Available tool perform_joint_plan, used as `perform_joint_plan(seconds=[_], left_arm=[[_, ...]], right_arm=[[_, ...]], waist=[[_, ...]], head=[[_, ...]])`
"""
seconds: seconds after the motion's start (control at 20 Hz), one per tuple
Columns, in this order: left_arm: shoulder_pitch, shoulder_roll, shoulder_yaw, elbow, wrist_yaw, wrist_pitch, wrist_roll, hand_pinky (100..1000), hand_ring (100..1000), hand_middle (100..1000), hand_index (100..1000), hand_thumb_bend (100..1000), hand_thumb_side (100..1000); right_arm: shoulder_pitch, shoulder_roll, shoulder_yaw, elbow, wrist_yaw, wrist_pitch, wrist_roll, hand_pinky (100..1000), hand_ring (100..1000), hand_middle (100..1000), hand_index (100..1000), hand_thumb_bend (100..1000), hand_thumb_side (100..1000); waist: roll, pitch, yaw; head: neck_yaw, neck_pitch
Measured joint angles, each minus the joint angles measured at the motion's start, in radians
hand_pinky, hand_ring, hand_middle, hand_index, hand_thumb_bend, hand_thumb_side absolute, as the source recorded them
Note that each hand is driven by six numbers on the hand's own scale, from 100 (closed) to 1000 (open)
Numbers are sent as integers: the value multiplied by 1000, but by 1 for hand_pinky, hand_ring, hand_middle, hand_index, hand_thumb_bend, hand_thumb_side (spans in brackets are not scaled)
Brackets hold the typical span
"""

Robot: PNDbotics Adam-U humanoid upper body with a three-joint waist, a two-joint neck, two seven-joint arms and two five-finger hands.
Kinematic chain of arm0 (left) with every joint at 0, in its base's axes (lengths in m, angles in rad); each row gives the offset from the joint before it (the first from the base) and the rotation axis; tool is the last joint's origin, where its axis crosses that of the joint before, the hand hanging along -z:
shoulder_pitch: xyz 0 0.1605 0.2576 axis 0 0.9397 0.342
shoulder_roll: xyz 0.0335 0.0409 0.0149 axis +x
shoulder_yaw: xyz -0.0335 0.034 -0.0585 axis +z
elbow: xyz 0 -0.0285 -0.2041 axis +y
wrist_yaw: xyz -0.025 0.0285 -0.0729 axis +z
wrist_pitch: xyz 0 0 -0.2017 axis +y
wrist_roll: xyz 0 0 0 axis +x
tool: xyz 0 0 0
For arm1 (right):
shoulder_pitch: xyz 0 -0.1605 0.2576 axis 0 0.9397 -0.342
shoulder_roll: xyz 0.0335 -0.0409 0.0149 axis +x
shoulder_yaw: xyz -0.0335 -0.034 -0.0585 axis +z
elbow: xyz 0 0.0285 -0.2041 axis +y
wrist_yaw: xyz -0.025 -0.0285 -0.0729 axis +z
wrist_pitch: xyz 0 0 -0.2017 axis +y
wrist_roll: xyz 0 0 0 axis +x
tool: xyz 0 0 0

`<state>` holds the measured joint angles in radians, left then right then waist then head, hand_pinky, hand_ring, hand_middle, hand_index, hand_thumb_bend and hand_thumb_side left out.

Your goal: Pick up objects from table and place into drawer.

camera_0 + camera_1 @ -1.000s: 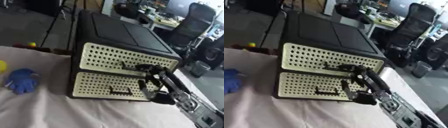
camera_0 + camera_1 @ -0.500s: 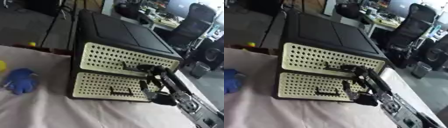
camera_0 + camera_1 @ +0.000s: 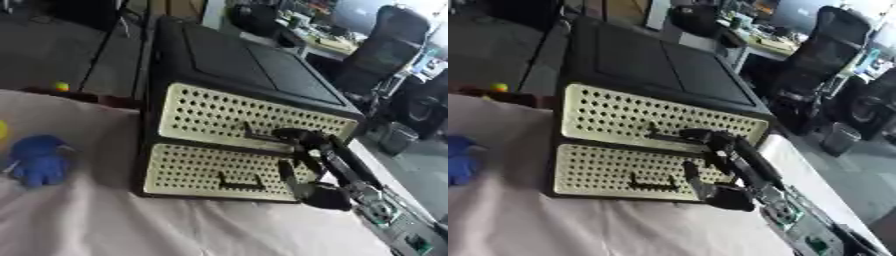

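Observation:
A black cabinet (image 3: 227, 55) stands on the cloth-covered table (image 3: 131, 225) with two cream perforated drawers, both shut. My right hand (image 3: 306, 147) comes in from the lower right. Its fingers are hooked on the right end of the upper drawer's (image 3: 201, 112) black handle (image 3: 258, 136), and the thumb hangs in front of the lower drawer (image 3: 188, 165). A blue plush toy (image 3: 37, 160) lies on the cloth to the cabinet's left, well away from the hand. My left hand shows in neither view.
A yellow thing (image 3: 3, 130) peeks in at the left edge above the toy. A small yellow and red ball (image 3: 61, 86) sits behind the table's far edge. Office chairs (image 3: 385, 45) and desks stand beyond the cabinet. The table's right edge runs under my forearm.

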<state>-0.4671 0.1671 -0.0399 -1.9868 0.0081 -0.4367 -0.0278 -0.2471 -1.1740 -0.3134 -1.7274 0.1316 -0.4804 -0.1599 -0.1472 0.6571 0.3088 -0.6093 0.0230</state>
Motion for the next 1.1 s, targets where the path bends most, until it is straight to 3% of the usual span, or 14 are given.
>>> perform_joint_plan(seconds=[0.25,0.3,0.45,0.6,1.1], left_arm=[[0,0,0,0,0,2,0,558,522,651,861,170,1000],[0,0,0,0,0,2,0,558,522,647,861,168,1000],[0,0,0,0,-1,1,2,559,521,646,861,167,1000],[0,0,0,0,-3,2,5,559,520,645,861,167,1000],[0,0,0,0,-8,7,10,560,519,643,861,168,1000]], right_arm=[[0,0,-4,-2,13,11,2,370,100,100,678,100,291],[0,0,-5,-1,20,15,4,376,100,100,723,100,296],[1,0,-13,6,43,23,19,378,100,100,742,100,295],[-2,0,-19,13,65,23,36,372,100,100,636,100,278],[-7,2,-23,15,71,28,25,361,100,100,519,100,283]], waist=[[-4,2,0],[-6,2,1],[-13,2,7],[-15,3,7],[-17,10,2]], head=[[0,-6],[0,-10],[-1,-30],[-2,-35],[-8,-35]])
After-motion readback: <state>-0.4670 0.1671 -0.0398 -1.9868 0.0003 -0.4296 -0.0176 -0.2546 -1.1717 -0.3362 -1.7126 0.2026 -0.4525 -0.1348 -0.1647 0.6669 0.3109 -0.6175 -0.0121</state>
